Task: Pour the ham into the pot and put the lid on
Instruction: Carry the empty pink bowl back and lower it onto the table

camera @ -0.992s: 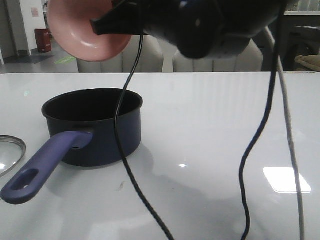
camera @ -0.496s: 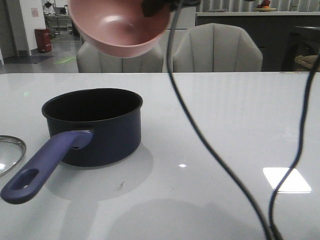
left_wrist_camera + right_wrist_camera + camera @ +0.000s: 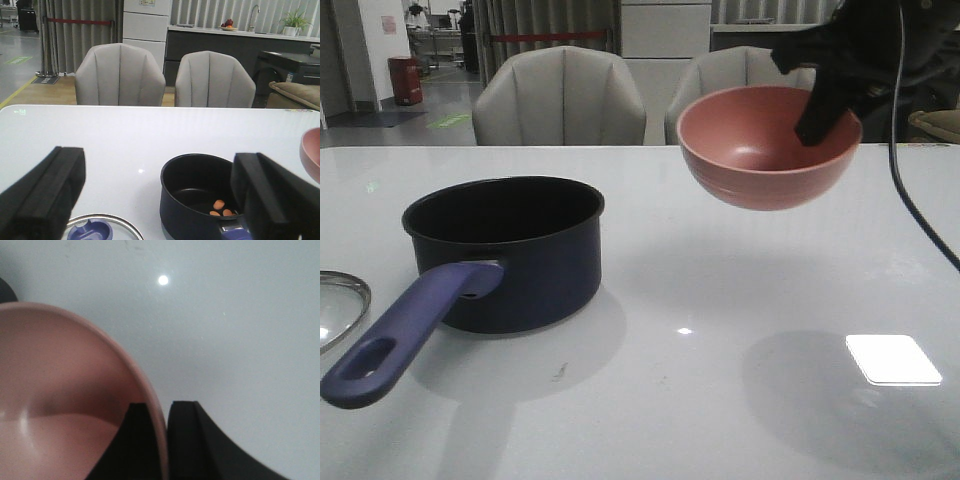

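Note:
The dark navy pot (image 3: 510, 250) stands on the white table at the left, its blue-purple handle (image 3: 405, 325) pointing toward the front. Three small orange ham pieces (image 3: 222, 208) lie in the bottom of the pot (image 3: 200, 195). The glass lid (image 3: 338, 305) lies flat to the left of the pot, its knob (image 3: 90, 231) showing in the left wrist view. My right gripper (image 3: 820, 115) is shut on the rim of an empty pink bowl (image 3: 768, 145), held upright in the air at the right; the bowl (image 3: 65, 400) shows between the jaws (image 3: 166, 412). My left gripper (image 3: 160, 200) is open, behind the lid and pot.
Two grey chairs (image 3: 560, 100) stand beyond the table's far edge. A bright ceiling-light reflection (image 3: 893, 358) lies on the table at the front right. A black cable (image 3: 920, 215) hangs from the right arm.
The right arm has swung the pink bowl from above the pot down and to the right, turning it upright. The dangling cables have left the middle of the view.

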Motion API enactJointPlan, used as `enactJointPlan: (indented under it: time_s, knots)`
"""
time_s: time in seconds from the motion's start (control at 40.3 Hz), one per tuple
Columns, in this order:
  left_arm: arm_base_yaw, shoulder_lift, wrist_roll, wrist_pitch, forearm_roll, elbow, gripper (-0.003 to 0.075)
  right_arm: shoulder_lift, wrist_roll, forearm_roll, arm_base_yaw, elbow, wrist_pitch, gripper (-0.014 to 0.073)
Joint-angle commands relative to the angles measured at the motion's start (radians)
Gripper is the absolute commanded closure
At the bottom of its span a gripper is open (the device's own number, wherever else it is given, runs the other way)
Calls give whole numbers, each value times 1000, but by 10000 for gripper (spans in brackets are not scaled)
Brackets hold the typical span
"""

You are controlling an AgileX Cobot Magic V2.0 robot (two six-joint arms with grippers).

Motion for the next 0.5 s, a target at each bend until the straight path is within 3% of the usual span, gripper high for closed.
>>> enactJointPlan:
  time_s: [0.0, 0.323, 0.471]
  knots:
    - [-7, 9, -2, -80, -7, -29, 95, 0, 6, 2, -22, -26, 0, 457]
    - [-7, 9, -2, -80, -7, -29, 95, 133, 38, 2, -26, -26, -17, 448]
    - [-7, 9, -2, -80, -7, -29, 95, 168, 65, 2, -35, -26, -15, 313]
